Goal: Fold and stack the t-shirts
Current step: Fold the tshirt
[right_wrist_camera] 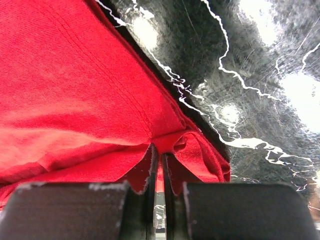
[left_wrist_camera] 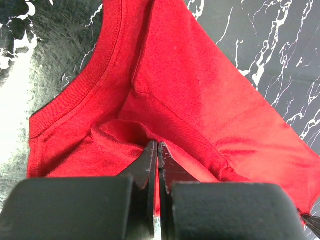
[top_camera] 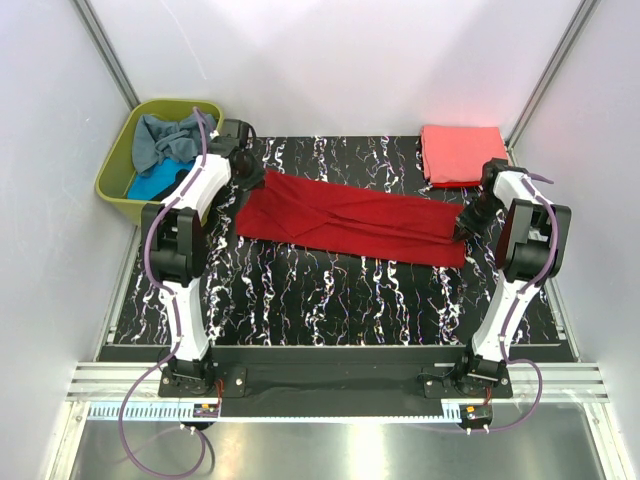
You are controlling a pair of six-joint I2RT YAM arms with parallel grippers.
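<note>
Tension matters now: the left gripper and right gripper each pinch one end of the dark red t-shirt, lying as a long strip across the table. Both ends should lift evenly so the layers stay aligned.

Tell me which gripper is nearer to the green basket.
Left. The left gripper pinches one end of the dark red shirt, just beside the basket; the right gripper pinches the opposite end, far across the table.
</note>
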